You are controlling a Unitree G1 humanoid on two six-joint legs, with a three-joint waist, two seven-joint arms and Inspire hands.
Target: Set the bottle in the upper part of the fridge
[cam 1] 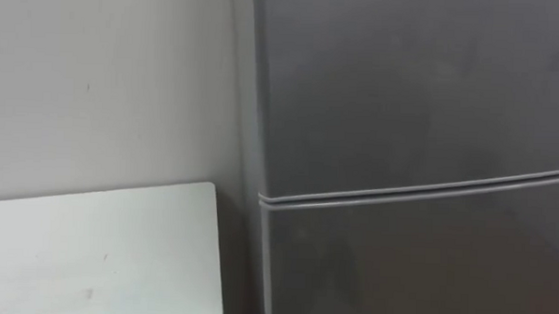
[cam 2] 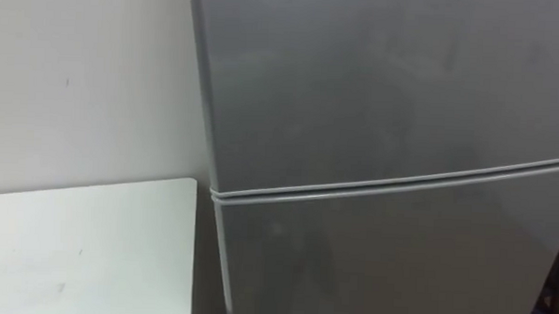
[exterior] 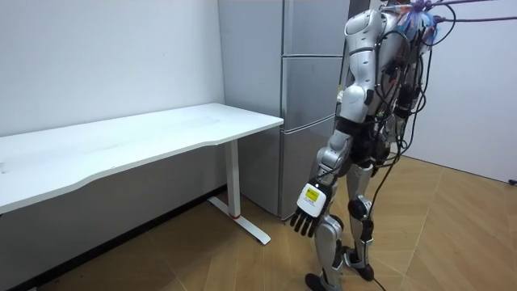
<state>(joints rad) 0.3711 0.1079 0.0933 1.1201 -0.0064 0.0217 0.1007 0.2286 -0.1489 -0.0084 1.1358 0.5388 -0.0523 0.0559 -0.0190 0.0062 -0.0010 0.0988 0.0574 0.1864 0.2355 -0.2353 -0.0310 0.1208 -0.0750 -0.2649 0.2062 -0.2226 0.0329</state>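
A tall grey fridge [cam 1: 412,87] stands right in front of me with both doors closed. Its upper door [cam 2: 385,77] meets the lower door [cam 2: 397,264] at a pale seam that runs across the eye views. In the room view I stand upright on the wooden floor facing the fridge [exterior: 307,89]. My left hand [exterior: 309,214] hangs low beside my leg, fingers straight and holding nothing.
A white table [cam 1: 90,253] stands against the wall to my left, its corner close to the fridge's side. In the room view the table [exterior: 145,133] stretches toward that view's left on white legs. Pale walls lie behind.
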